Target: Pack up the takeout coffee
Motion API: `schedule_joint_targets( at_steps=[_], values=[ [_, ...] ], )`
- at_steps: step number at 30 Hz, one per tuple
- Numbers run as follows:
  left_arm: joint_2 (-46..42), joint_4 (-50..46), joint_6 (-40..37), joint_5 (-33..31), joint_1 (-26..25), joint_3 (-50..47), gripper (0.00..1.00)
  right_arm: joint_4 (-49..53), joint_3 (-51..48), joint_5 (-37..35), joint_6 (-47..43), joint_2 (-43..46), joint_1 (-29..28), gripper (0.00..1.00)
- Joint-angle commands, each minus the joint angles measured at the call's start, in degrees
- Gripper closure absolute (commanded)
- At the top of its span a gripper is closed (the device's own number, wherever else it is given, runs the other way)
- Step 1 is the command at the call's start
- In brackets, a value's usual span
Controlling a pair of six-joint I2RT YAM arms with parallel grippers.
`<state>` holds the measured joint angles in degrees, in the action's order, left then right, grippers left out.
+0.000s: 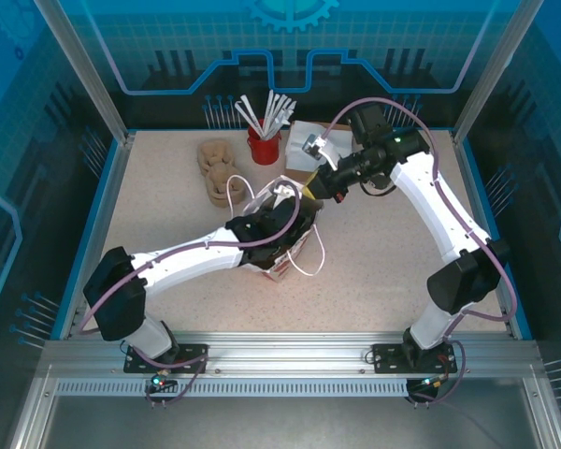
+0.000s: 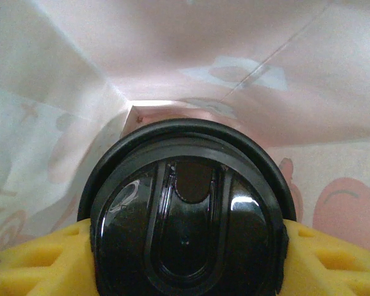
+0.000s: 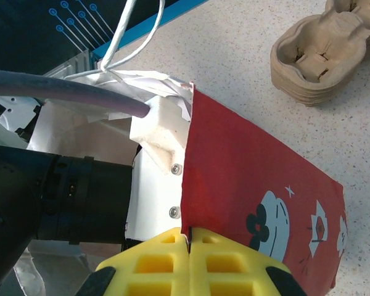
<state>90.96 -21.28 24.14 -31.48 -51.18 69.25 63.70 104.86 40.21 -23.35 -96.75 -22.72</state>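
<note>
**Coffee held inside the bag**

The left hand was down inside the bag. It held the coffee between its yellow fingers, one on each side of the cup just below the lid. The jaws stood partly apart, the gap filled by the cup. In the left wrist view the glossy black lid faced the camera, with a raised U-shaped rib on top. Pale bag walls with faint pink prints closed in around and behind it, and a folded corner of the bag showed just past the lid. Whether the cup's base touched the bag's bottom could not be told.

The right hand was shut tight on the bag's top edge, pinching the red side panel where it met the white inside. That panel carried small white and black drawings. The left arm and a grey cable ran into the bag's mouth beside it, and white cord handles looped off the rim.

From above, the bag sat near the middle of the counter. A stack of brown pulp carriers lay behind it to the left, well apart. A red cup of white sticks stood beyond them, near the far edge.
</note>
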Motion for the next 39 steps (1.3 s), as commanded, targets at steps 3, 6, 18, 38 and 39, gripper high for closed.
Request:
schedule_joint_targets(
  at_steps=[3,6,18,38,39],
  values=[
    [3.3,-4.1,1.2,4.1,0.0,3.8,0.39,-2.6,-3.0,5.4,2.4,3.4,1.0,1.00],
    [4.7,-6.0,1.7,5.6,0.0,5.6,0.40,-3.9,-4.2,5.2,3.6,3.4,1.7,1.00],
    [11.1,-12.4,3.3,11.5,2.2,12.1,0.39,-8.9,-7.6,7.1,6.7,2.6,4.7,1.00],
    [23.2,-25.9,0.4,22.0,6.0,27.4,0.39,-20.8,-17.0,1.4,19.7,6.9,8.4,0.71],
    [23.8,-26.5,0.3,22.5,6.0,28.0,0.39,-21.2,-17.3,0.7,20.7,7.4,8.7,0.70]
  ],
)
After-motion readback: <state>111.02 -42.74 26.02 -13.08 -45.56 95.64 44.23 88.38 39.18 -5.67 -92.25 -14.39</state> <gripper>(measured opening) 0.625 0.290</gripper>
